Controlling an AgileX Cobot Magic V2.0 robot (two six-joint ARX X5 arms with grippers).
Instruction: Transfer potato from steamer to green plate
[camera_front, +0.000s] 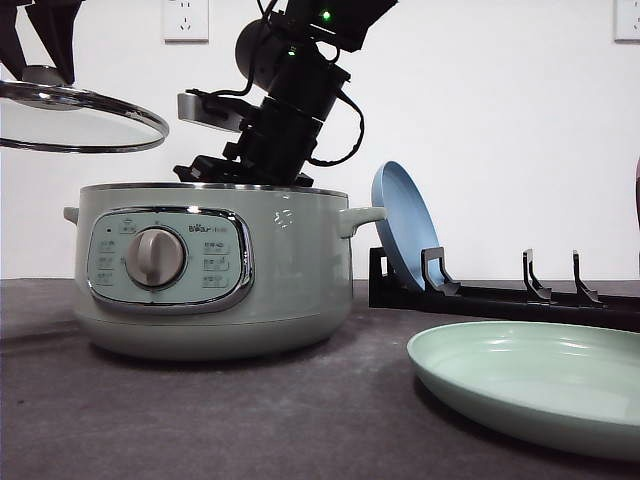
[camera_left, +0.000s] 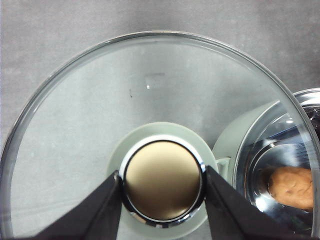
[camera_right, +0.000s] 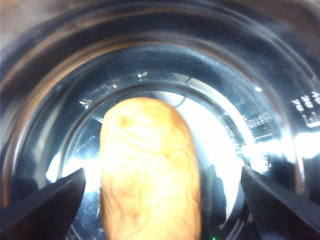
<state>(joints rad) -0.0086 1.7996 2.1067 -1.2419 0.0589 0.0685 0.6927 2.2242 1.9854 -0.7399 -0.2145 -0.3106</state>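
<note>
Two arms share the work at this stage. I have the left gripper (camera_left: 162, 187) closed on the chrome knob (camera_left: 162, 181) of the glass lid (camera_front: 85, 118), which it holds level, up and to the left of the steamer (camera_front: 215, 270). My reading is that this keeps the pot mouth open for the other arm.

The right gripper (camera_right: 160, 200) is lowered into the steamer from above. In the right wrist view its jaws stand wide apart, one on each side of the potato (camera_right: 150, 170), with a clear gap on both sides; they hold nothing. The potato lies on the shiny inner bottom of the pot, lengthwise between the jaws. I judge the grasp is lined up but not yet closed.

The green plate (camera_front: 530, 385) rests on the dark tabletop (camera_front: 200, 420), to the right of the steamer and nearer the camera. It carries nothing.

Behind the plate, a black rack (camera_front: 500, 295) holds a blue plate (camera_front: 405, 225) on edge, just beside the steamer's right handle (camera_front: 362, 217). I judge the pot wall to be the main obstruction: the potato must clear the rim before travelling right. The blue plate and rack lie near that path.
</note>
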